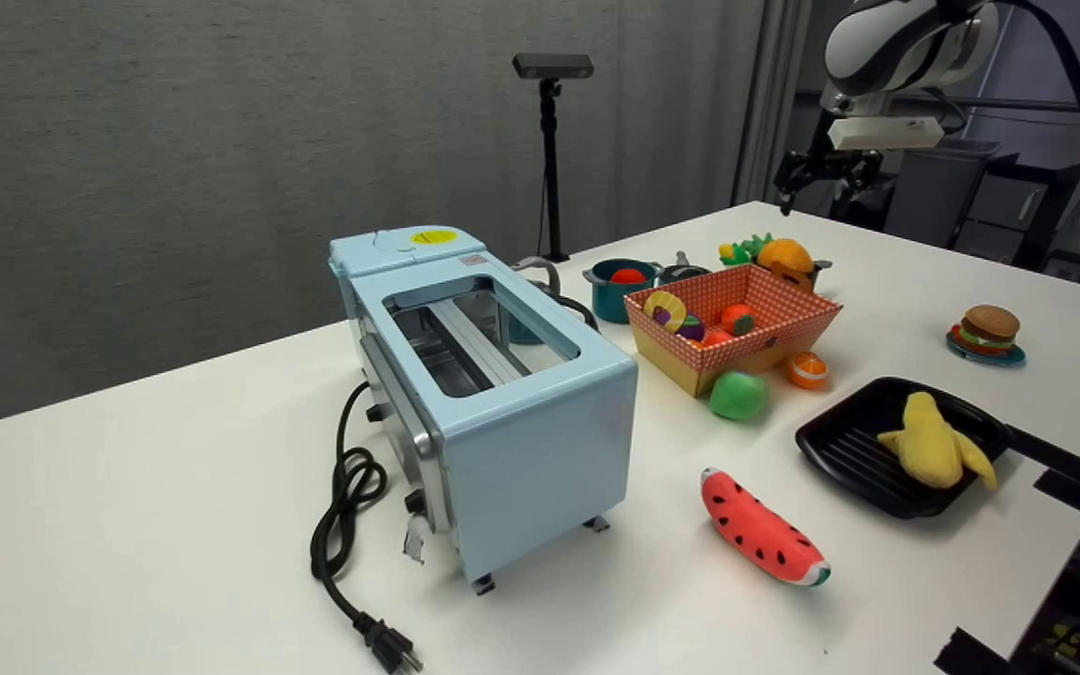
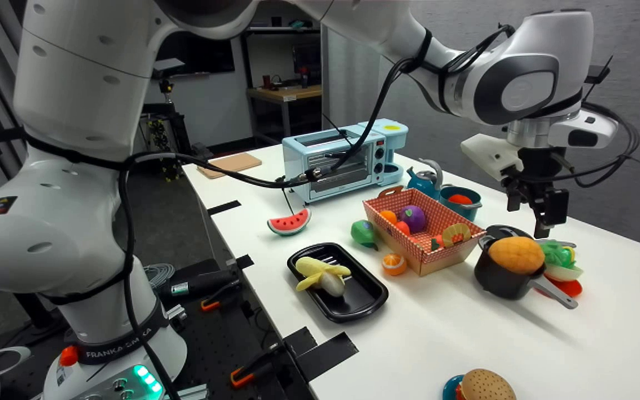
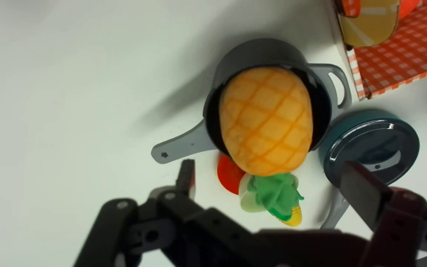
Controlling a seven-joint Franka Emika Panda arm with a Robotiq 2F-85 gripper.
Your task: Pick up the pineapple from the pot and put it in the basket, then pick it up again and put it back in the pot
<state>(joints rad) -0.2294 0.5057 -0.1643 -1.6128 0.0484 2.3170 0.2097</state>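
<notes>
The pineapple point(image 3: 267, 120), with a yellow-orange scored body and green leaves point(image 3: 276, 194), rests tilted in the mouth of the dark grey pot point(image 3: 260, 55). Its crown overhangs the rim. In an exterior view its body point(image 2: 516, 254) bulges above the pot point(image 2: 498, 280). Close beside the pot's loop handle stands the red-checked basket point(image 3: 402, 63), its tan outer wall point(image 2: 442, 261) facing that camera; toy fruit lies inside. My gripper point(image 3: 272, 174) is open, its fingers wide apart with nothing gripped. An exterior view has the gripper point(image 2: 528, 216) above the pot area, apart from the pineapple.
A teal lidded pan point(image 3: 384, 148) sits close to the pot. Beyond the basket are a teal pot point(image 1: 617, 295) and the blue toaster point(image 1: 540, 450). A black tray point(image 2: 348, 305) holds a yellow banana; a watermelon slice point(image 2: 289, 223), orange point(image 2: 394, 264) and burger point(image 2: 486, 386) lie around.
</notes>
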